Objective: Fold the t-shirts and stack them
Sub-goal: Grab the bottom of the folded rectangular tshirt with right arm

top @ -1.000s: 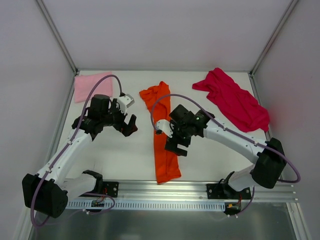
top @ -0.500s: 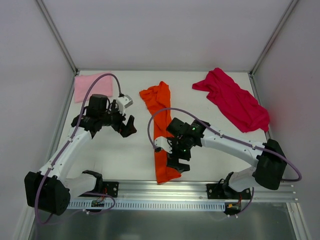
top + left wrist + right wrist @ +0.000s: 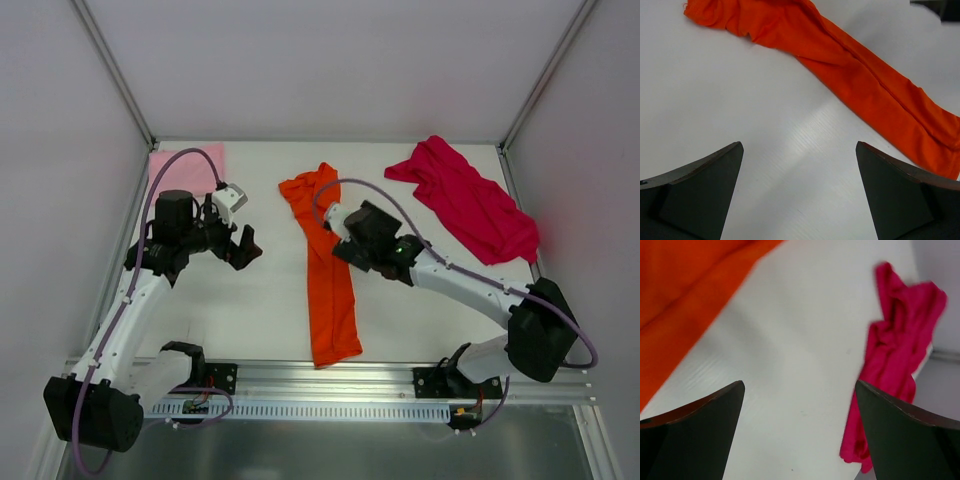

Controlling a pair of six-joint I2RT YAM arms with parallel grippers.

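The orange t-shirt (image 3: 328,280) lies as a long narrow strip down the middle of the table and also shows in the left wrist view (image 3: 860,80) and the right wrist view (image 3: 685,295). The light pink t-shirt (image 3: 180,168) is at the back left corner, partly behind the left arm's cable. The crumpled magenta t-shirt (image 3: 468,202) lies at the back right (image 3: 895,360). My left gripper (image 3: 245,250) (image 3: 799,150) is open over bare table left of the orange strip. My right gripper (image 3: 358,228) (image 3: 799,387) is open beside the strip's upper part, holding nothing.
White walls with metal posts close in the table (image 3: 250,310) on three sides. A metal rail (image 3: 330,385) runs along the near edge, carrying both arm bases.
My right gripper has left the lower end of the orange strip and swung back up beside its upper part. The left gripper has drawn a little to the left. The shirts have not moved.
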